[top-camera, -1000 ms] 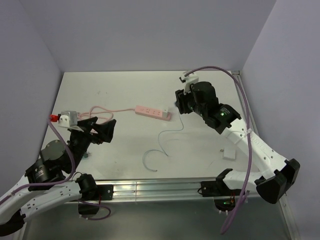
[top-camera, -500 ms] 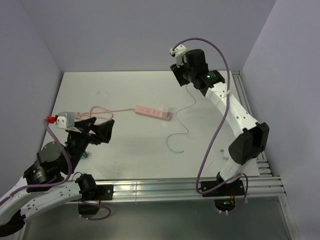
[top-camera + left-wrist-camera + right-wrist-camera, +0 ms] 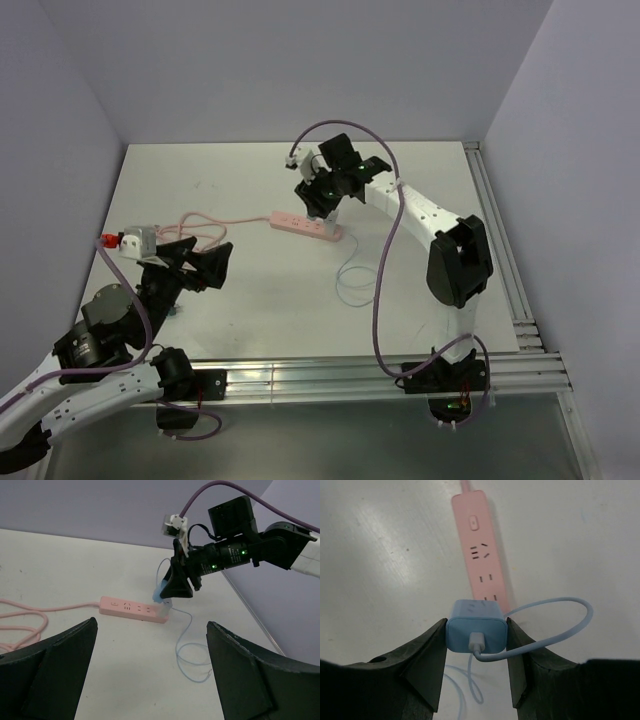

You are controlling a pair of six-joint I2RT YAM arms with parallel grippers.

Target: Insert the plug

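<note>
The plug [image 3: 470, 617] is a small light-blue block with a white connector at its back. My right gripper [image 3: 476, 635] is shut on its two sides. It hangs just above the near end of the pink power strip [image 3: 482, 555], whose sockets face up. From above, the right gripper [image 3: 320, 205] reaches over the strip's right end [image 3: 300, 224]. The plug's thin pale cable [image 3: 352, 280] loops on the table in front of the strip. My left gripper [image 3: 205, 262] is open and empty at the near left, well short of the strip [image 3: 132, 608].
The strip's pink cord [image 3: 195, 222] coils on the table's left side, close to the left arm. Metal rails run along the front edge [image 3: 330, 375] and the right edge [image 3: 495, 240]. Purple walls close in the back and sides.
The right arm swung left from the table's right rear to above the power strip's right end, carrying the plug, with the cable dragged after it. The left arm barely moved.
</note>
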